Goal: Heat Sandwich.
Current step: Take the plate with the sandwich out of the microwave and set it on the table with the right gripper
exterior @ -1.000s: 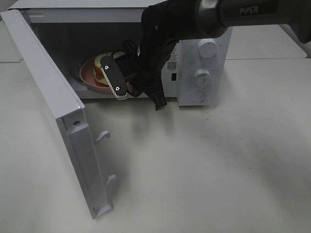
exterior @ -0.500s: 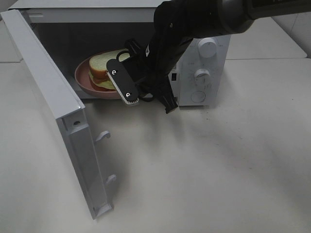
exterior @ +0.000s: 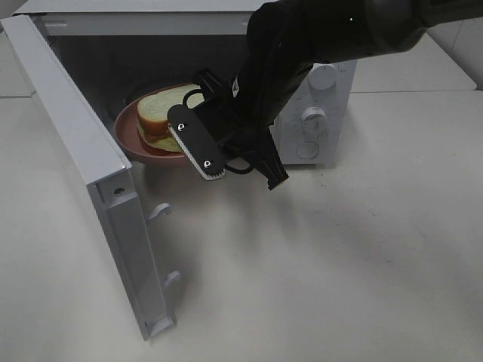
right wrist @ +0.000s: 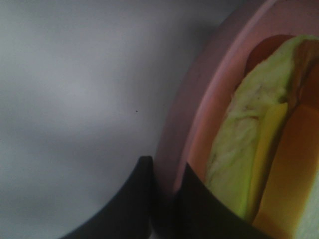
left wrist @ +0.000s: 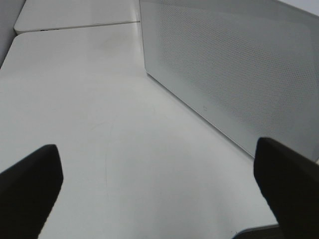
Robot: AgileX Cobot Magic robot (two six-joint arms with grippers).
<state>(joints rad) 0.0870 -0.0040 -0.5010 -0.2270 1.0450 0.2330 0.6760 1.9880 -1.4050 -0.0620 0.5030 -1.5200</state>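
The sandwich (exterior: 158,115), white bread with yellow-green filling, lies on a round pink plate (exterior: 127,130) at the front of the open microwave's cavity. My right gripper (exterior: 186,143) reaches in from the right and is shut on the plate's near rim. In the right wrist view the two dark fingers (right wrist: 134,199) pinch the pink plate's rim (right wrist: 199,99), with the sandwich (right wrist: 239,164) just beyond. My left gripper (left wrist: 159,181) is open and empty over the table beside the microwave door; it does not show in the exterior view.
The white microwave (exterior: 317,113) stands at the back, its knobs on the right. Its door (exterior: 83,173) swings out to the left front, with latch hooks on its edge. The left wrist view shows the door's outer face (left wrist: 224,74). The table (exterior: 339,264) is pale.
My right gripper has drawn back out of the cavity toward the front right, bringing the plate and sandwich with it to the opening. The door has not moved.
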